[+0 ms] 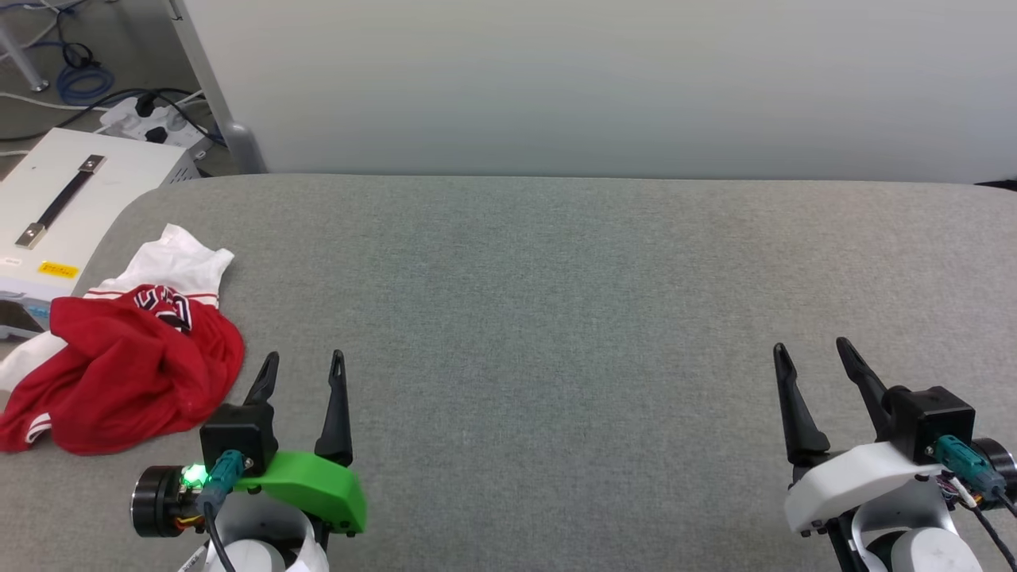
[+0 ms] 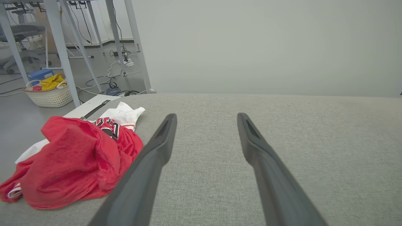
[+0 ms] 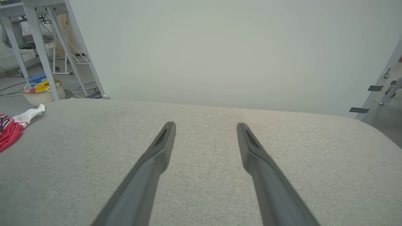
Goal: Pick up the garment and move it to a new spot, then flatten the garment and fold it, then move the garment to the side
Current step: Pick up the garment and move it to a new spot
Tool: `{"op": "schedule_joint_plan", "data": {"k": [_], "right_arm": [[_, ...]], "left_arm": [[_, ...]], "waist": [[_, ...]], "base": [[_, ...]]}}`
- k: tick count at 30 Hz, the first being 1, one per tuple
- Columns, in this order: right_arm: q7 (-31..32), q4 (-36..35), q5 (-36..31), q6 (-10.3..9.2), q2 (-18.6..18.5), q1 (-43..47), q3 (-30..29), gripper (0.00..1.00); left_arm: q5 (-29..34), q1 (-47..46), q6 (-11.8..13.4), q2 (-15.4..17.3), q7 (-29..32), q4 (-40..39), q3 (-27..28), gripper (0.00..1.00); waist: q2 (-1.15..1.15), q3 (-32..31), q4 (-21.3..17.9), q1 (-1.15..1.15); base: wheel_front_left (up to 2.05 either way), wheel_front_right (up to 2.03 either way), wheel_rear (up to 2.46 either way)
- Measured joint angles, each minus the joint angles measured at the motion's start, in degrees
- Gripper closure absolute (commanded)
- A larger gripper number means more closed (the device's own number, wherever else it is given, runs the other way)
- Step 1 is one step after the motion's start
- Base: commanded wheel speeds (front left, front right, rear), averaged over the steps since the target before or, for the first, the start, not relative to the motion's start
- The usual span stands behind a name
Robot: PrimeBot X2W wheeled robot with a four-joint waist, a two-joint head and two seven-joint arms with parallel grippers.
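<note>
The garment (image 1: 127, 365) lies crumpled in a heap at the left end of the grey fabric table (image 1: 556, 318), red body on top and a white sleeve toward the back. A black-and-white print shows near its top. In the left wrist view the garment (image 2: 75, 160) sits just left of my fingers. My left gripper (image 1: 304, 364) is open, a little to the right of the heap and apart from it. At the lower right my right gripper (image 1: 810, 351) is open over bare fabric, far from the garment (image 3: 9, 131).
A white box with a black handle (image 1: 71, 199) stands beside the table's left end, with cables and a power strip (image 1: 151, 119) on the floor behind. A wicker basket (image 2: 50, 94) sits on the floor among white table legs. A pale wall backs the table.
</note>
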Motion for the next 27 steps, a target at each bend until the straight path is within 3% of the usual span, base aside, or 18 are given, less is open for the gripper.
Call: {"op": "schedule_joint_plan", "data": {"k": [13,27], "right_arm": [[-0.45,-1.05,-0.44,0.00,-0.01,-0.29,3.04,0.00],[-1.25,-1.65,-0.98,0.00,-0.02,-1.83,6.02,0.00]], "left_arm": [[-0.57,-0.59,0.00,0.02,-1.67,1.01,2.25,0.00],[-1.71,-0.76,-0.23,0.05,-3.33,2.03,4.93,0.00]], "waist": [[0.00,0.35,5.81,0.00],[0.00,0.94,14.73,0.00]], "base": [[0.00,0.00,0.00],[0.00,0.00,0.00]]}}
